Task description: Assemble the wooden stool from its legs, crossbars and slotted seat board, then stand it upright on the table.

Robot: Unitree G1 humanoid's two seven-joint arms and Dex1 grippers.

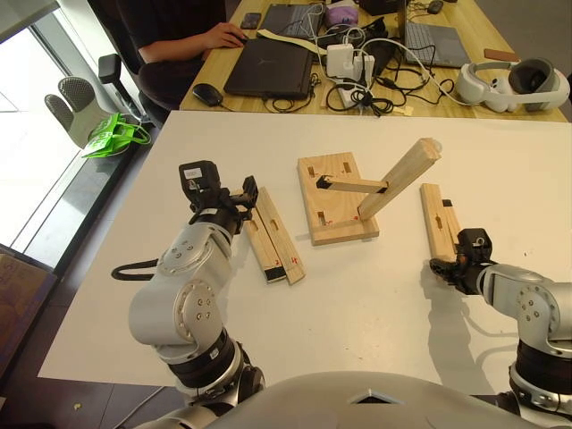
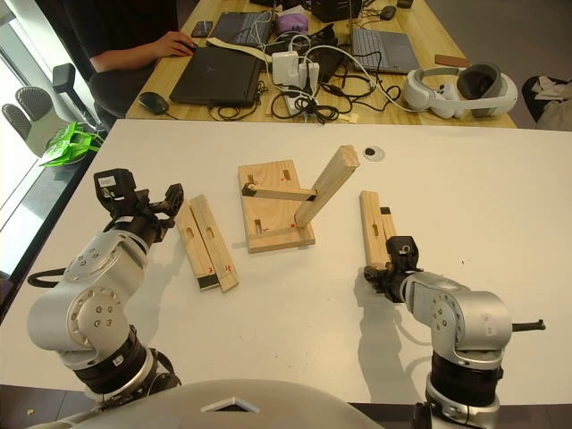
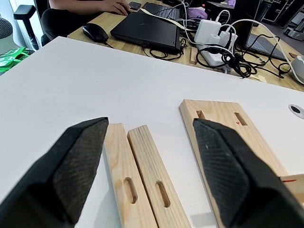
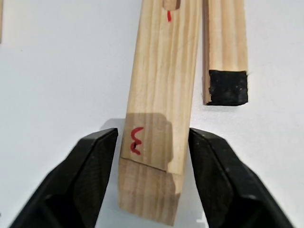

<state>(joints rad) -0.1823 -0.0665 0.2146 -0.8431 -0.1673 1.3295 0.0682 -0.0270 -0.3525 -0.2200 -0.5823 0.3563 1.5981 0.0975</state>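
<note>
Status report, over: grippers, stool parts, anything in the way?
Left gripper open by two loose legs. Right gripper open, astride end of third leg. Seat board flat, one leg tilted on it. Laptop and headset on far desk.

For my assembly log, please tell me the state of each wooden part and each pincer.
Flat slotted wooden seat board: lying flat, one leg fitted.
Pale wooden leg in board: standing, tilted.
Thin black-tipped crossbar: joined to that leg.
Two slotted wooden legs: lying loose, side by side.
Red-marked wooden leg: lying flat, loose.
Left pincer: open, empty.
Right pincer: open, around red-marked leg's end.
</note>
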